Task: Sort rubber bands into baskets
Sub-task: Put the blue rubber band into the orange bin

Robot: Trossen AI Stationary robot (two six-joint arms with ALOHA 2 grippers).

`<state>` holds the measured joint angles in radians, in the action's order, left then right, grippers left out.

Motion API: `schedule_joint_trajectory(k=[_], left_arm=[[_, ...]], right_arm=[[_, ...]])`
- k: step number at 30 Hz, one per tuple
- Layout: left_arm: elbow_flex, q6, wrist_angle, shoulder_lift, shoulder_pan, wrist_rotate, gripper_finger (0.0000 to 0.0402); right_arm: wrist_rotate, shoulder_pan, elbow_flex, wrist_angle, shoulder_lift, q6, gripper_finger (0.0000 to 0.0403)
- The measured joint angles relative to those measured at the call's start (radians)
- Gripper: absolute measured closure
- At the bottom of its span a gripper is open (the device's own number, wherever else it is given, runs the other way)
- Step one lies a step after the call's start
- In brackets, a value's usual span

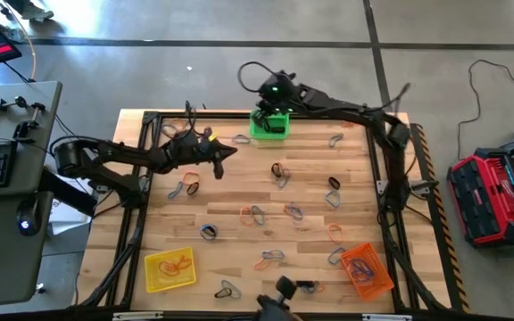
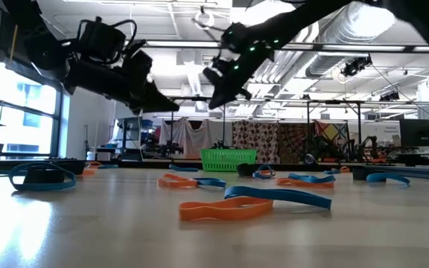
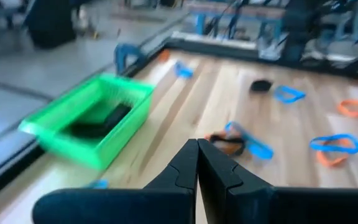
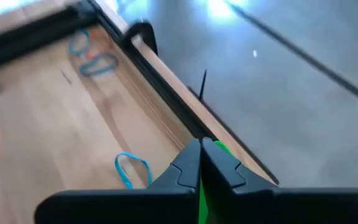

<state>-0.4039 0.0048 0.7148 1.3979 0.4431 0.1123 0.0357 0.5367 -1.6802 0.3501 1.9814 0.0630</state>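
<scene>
We see a wooden table (image 1: 310,232) from above, strewn with rubber bands (image 1: 266,214) in orange, blue and black. Three mesh baskets sit on it: a green basket (image 1: 270,125) at the far edge, a yellow basket (image 1: 169,269) at the near left corner, and an orange basket (image 1: 367,270) at the near right.

Our right hand (image 1: 270,92) hangs over the green basket, its fingers clenched together with nothing visible between them. We judge that a drop into this basket is finishing, and the arm is free for another band. Our left hand (image 1: 226,152) hovers above the table's left-centre, also clenched shut and carrying nothing that we can see.

The next move calls for opening a hand, lowering it over one loose band, and pinching the thin loop flat against the wood, then matching it to a basket.

As for contents, the green basket holds a dark heap, apparently black bands. The yellow basket holds a few orange loops. The orange basket holds a few blue bands. Many bands lie loose across the table.
</scene>
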Motion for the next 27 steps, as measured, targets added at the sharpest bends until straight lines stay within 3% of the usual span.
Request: schedule_joint_trajectory(k=[6,11,18,27], left_arm=[[-0.159,0.056,-0.396,-0.006,0.058,-0.007,0.0401],[-0.28,0.103,-0.602,0.017,0.096,-0.03,0.0401],[-0.354,0.172,-0.726,0.044,0.133,-0.054,0.0389],[-0.453,0.174,-0.792,0.186,0.133,-0.089,0.0306]], right_arm=[[-0.01,-0.007,0.331,-0.217,-0.235,0.025,0.0402],[-0.006,-0.035,0.561,-0.359,-0.397,0.033,0.0403],[0.044,-0.084,0.779,-0.501,-0.539,0.052,0.0403],[0.065,-0.123,0.861,-0.574,-0.564,0.06,0.0403]])
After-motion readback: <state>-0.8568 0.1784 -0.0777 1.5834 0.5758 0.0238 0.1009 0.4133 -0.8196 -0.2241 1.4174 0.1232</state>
